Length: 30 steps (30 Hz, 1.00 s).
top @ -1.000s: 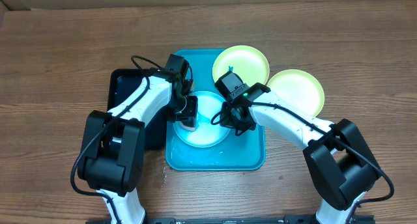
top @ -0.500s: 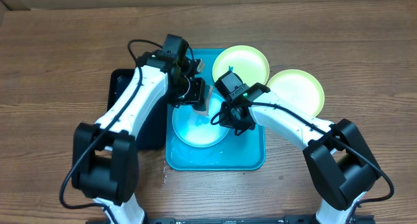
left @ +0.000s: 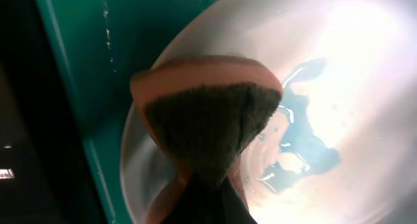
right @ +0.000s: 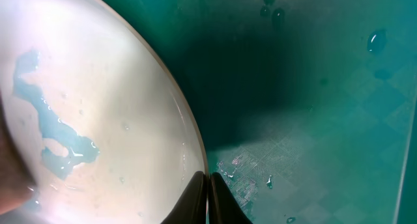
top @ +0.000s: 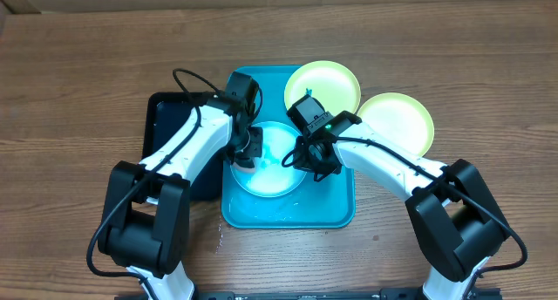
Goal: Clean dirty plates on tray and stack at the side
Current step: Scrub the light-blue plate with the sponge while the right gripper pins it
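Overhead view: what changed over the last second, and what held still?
The left gripper, jaws shut on the sponge, swept from the light blue plate's left edge toward its far side, then came back. Nothing was taken or released. The right gripper stayed, jaws pinching that plate's right rim; the plate, turquoise tray and two yellow-green plates did not move.

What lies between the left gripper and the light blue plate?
An orange sponge with a dark face, pinched by the left gripper; the left wrist view shows it.
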Each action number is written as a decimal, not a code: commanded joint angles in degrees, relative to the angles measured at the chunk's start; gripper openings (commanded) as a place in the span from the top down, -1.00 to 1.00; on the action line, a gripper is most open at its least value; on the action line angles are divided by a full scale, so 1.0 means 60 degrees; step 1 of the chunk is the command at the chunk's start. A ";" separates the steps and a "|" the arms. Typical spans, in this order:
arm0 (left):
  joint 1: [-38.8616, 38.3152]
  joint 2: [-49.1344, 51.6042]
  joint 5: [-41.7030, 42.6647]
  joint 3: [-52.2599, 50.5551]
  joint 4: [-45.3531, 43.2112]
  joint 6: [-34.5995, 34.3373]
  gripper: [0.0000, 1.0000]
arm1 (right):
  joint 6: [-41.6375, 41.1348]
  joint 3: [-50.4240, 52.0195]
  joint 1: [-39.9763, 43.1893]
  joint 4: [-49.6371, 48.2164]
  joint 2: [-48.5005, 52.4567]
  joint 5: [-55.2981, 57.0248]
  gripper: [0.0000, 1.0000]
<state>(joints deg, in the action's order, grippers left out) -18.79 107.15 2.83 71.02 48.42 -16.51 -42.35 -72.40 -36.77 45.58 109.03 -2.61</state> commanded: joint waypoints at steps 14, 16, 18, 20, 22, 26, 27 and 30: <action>-0.0069 0.0590 0.4047 -0.0998 -0.1923 -0.0106 0.92 | 0.0066 0.0026 -0.0051 -0.0055 0.0066 -0.0044 0.92; -0.0055 0.0568 0.4779 -0.0922 -0.2076 0.0033 0.92 | 0.0066 0.0026 -0.0051 -0.0051 0.0066 -0.0047 0.92; -0.0040 0.0546 0.4907 -0.0634 -0.1974 0.0040 0.92 | 0.0066 0.0026 -0.0051 -0.0051 0.0066 -0.0047 0.92; -0.0033 0.0474 0.4849 -0.0178 -0.1628 0.0124 0.92 | 0.0069 0.0026 -0.0051 -0.0047 0.0066 -0.0044 0.92; -0.0036 0.0313 0.4688 0.0408 -0.1137 0.0291 0.93 | 0.0102 0.0026 -0.0051 -0.0047 0.0066 -0.0047 0.92; -0.0062 -0.0062 0.3657 0.1410 -0.0109 0.0324 0.92 | 0.0098 0.0026 -0.0051 -0.0044 0.0066 -0.0047 0.92; -0.0066 -0.0127 0.3286 0.1577 0.0106 0.0328 0.92 | 0.0098 0.0026 -0.0051 -0.0044 0.0066 -0.0047 0.92; -0.0066 -0.0186 0.2353 0.1647 0.0437 0.0321 0.92 | 0.0098 0.0026 -0.0051 -0.0047 0.0066 -0.0047 0.92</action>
<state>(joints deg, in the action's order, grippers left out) -18.79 108.14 23.09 79.50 49.78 -15.94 -42.13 -72.40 -36.80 45.60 109.03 -2.46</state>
